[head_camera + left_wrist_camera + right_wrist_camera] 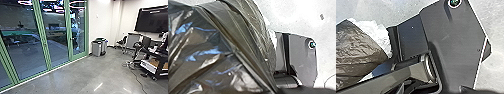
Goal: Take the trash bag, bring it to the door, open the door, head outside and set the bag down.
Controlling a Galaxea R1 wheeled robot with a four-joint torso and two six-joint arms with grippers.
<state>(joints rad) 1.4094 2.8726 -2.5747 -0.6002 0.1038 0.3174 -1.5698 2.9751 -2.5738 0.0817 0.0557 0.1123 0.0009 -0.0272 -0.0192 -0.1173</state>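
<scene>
Apparently the trash bag is picked up, its dark plastic close by both wrists; whether the left gripper or the right gripper is clamped on it, I cannot tell; past it lies the grey floor; the green-framed glass door, about 11 o'clock, looks closed, well apart from the robot; grey bins stand beside it near 12 o'clock, a black cart at 2 o'clock; so lifting seems done and carrying partway; reaching the door, opening it, going outside and putting the bag down are left.
</scene>
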